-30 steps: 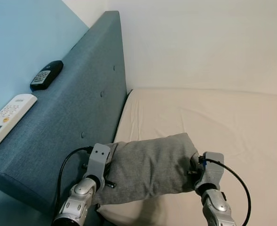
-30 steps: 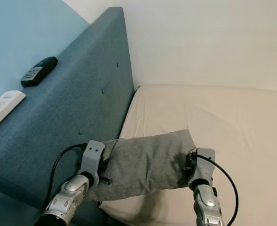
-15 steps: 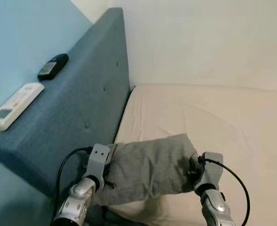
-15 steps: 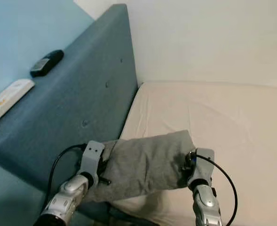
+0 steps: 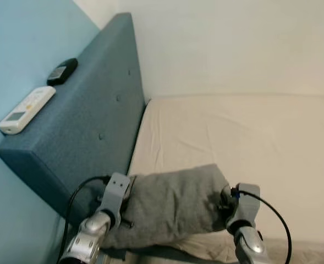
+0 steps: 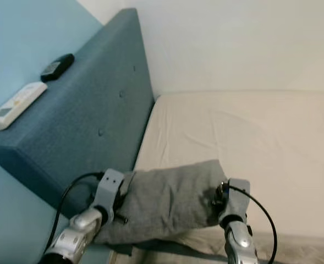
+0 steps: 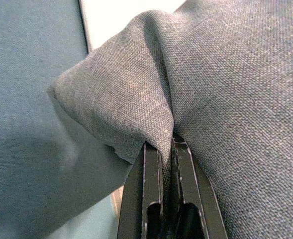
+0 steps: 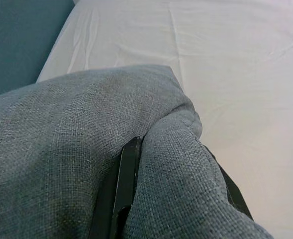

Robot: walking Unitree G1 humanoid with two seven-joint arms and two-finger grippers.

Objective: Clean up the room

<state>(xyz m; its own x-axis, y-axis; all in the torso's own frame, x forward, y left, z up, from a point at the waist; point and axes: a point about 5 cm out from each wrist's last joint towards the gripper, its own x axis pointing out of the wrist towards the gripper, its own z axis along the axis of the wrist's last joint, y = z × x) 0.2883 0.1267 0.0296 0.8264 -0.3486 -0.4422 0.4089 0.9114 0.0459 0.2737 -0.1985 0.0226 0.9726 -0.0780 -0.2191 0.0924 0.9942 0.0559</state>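
I hold a grey pillow (image 5: pixel 170 203) between both arms, low over the near edge of the cream mattress (image 5: pixel 244 137). My left gripper (image 7: pixel 166 149) is shut on a pinched fold at the pillow's left end, close to the blue headboard (image 5: pixel 79 126). My right gripper (image 8: pixel 171 164) is shut on a bunched corner at the pillow's right end, with one black finger (image 8: pixel 128 169) showing along the fabric. The pillow hangs level between the two silver wrists.
On top of the headboard lie a white remote (image 5: pixel 27 102) and a black remote (image 5: pixel 62 71). A light blue wall (image 5: pixel 18 44) stands on the left and a white wall (image 5: pixel 233 44) behind the bed. The mattress beyond the pillow is bare.
The view has pulled back and shifted, so the headboard's near end and the mattress's front edge now show. Both grippers keep their hold on the pillow.
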